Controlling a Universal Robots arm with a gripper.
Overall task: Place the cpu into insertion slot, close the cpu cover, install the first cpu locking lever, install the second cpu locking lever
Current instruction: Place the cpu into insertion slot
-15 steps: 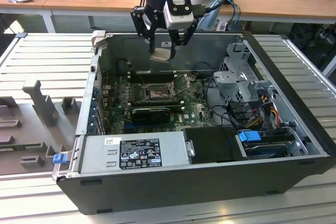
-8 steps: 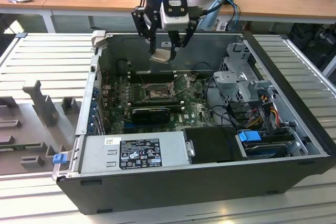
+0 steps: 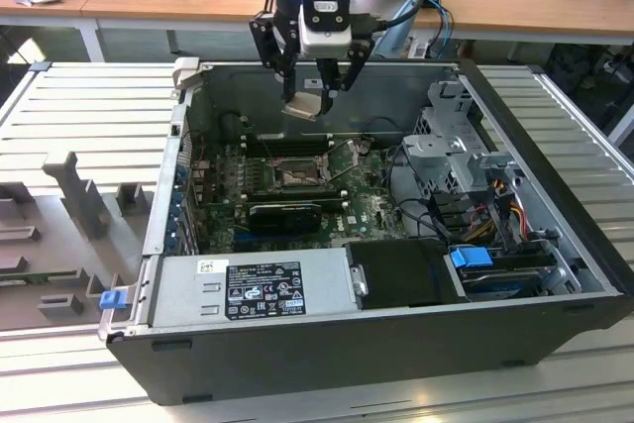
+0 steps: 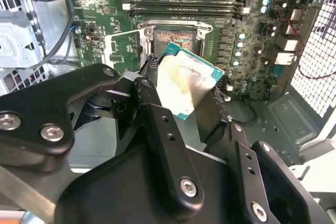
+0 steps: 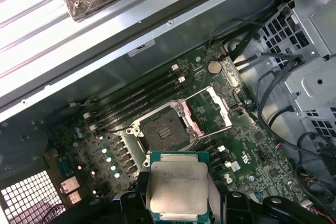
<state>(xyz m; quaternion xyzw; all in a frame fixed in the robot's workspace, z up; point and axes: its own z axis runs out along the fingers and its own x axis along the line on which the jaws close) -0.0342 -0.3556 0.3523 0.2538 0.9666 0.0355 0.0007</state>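
Placing step: cpu (image 5: pixel 178 187) not yet seated.
Gripper (image 3: pixel 313 98) clamped on it above open insertion slot (image 5: pixel 163 132); likely needs squaring.

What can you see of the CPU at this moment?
The cpu is a small flat square chip with a silver-grey metal top that carries faint print, and a green rim. It is clamped by its edges between the jaws of the black gripper. It hangs in the air above the green circuit board, not yet in the open dark square insertion slot, and touches nothing else.
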